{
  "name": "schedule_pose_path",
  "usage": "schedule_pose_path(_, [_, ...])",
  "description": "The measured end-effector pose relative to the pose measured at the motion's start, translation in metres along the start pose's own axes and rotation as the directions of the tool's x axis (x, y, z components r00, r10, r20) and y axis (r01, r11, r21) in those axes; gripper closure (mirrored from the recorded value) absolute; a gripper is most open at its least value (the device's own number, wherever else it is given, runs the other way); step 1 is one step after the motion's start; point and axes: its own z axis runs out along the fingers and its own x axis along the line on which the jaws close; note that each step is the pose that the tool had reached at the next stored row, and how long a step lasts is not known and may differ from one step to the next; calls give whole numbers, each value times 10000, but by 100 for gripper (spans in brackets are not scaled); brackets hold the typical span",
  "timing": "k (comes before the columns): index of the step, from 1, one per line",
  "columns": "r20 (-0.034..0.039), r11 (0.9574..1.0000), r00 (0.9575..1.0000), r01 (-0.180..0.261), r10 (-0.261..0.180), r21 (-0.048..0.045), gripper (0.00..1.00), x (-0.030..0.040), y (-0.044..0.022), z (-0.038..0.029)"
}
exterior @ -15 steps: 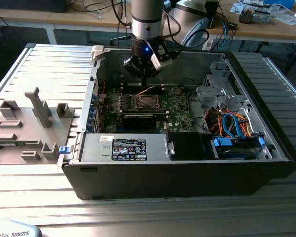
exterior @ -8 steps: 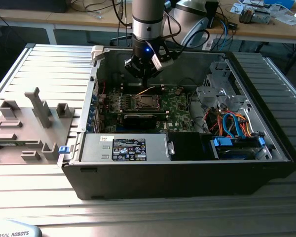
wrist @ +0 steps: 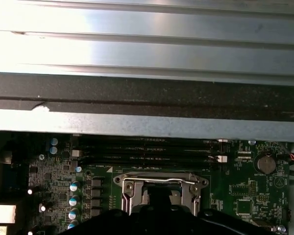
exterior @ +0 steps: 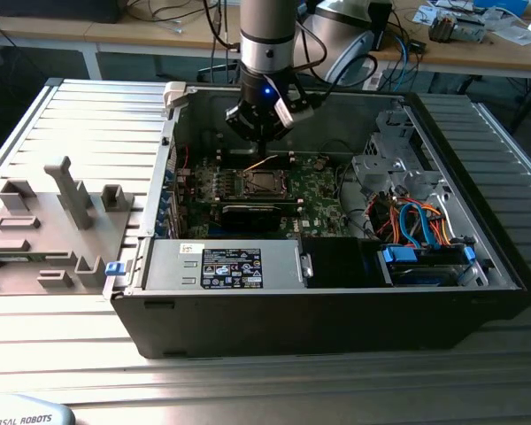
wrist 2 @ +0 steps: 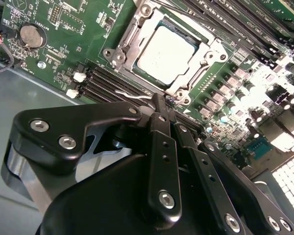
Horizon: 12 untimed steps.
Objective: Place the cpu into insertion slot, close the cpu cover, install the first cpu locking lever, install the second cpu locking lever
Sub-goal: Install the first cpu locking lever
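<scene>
With its fingers pressed together and grasping nothing, the pincer [wrist 2: 159,105] is hovering beside the cpu cover [wrist 2: 137,36], which is framing the cpu [wrist 2: 162,50], both looking thin, stiff and fragile, best handled by their edges.

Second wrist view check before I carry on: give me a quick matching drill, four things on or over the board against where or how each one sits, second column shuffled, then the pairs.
Things:
1. square silvery-grey cpu
2. silver metal frame cpu cover
3. round silver coin battery
4. black gripper

States:
A. lying flat around the chip
B. seated in the socket, metal top up
C. hanging above the board beside the socket
D. on the green board, apart from the socket, near the board's edge

Pairs: 1-B, 2-A, 3-D, 4-C
</scene>
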Motion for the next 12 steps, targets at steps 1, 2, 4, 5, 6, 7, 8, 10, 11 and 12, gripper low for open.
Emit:
schedule_pose_path(1, [0, 10000, 10000, -1, 1, 0, 89, -6, 0, 4])
schedule_pose_path(2, [1, 10000, 10000, 0, 0, -1, 89, -10, 0, 8])
schedule_pose_path(4, [1, 10000, 10000, -1, 1, 0, 89, -12, 1, 20])
schedule_pose_path(5, [1, 10000, 10000, -1, 1, -1, 89, -12, 3, 27])
schedule_pose_path(6, [0, 10000, 10000, 1, -1, -7, 89, -12, 3, 35])
schedule_pose_path(7, [0, 10000, 10000, 13, -13, -17, 89, -11, 3, 42])
schedule_pose_path(8, [0, 10000, 10000, 36, -36, -32, 89, -11, 4, 52])
schedule_pose_path(10, [-1, 10000, 10000, 67, -67, -63, 89, -11, 20, 75])
schedule_pose_path(11, [0, 10000, 10000, 67, -67, -70, 89, -11, 34, 83])
schedule_pose_path(12, [1, 9999, 10000, 67, -67, -76, 89, -12, 49, 94])
